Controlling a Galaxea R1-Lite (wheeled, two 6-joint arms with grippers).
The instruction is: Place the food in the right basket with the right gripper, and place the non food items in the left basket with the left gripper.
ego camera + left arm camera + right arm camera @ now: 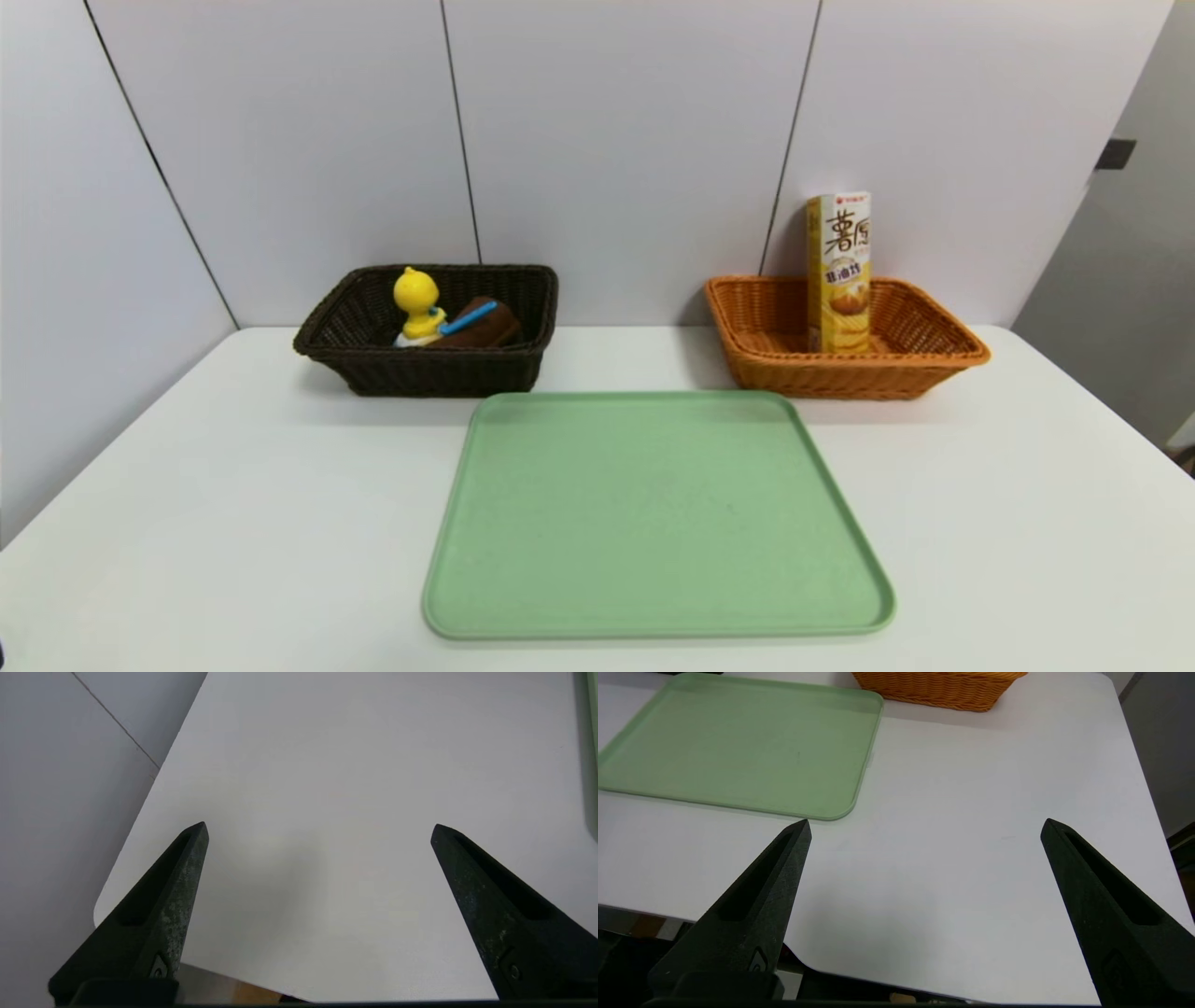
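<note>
The tall yellow-and-white snack carton (839,272) stands upright inside the orange wicker basket (938,366) at the back right. In the dark brown wicker basket (422,373) at the back left sit the yellow duck toy (417,301), the rolled brown towel (487,329) and the blue-handled spatula (468,318), whose blade is hidden. Neither arm shows in the head view. My left gripper (318,827) hangs open over bare table near its front left corner. My right gripper (925,824) is open over bare table at the front right, with the orange basket (941,690) far ahead.
A flat pale green tray (658,616) lies in the middle of the white table (1008,523), and nothing is on it; it also shows in the right wrist view as the tray (738,742). Grey wall panels close the back and left side.
</note>
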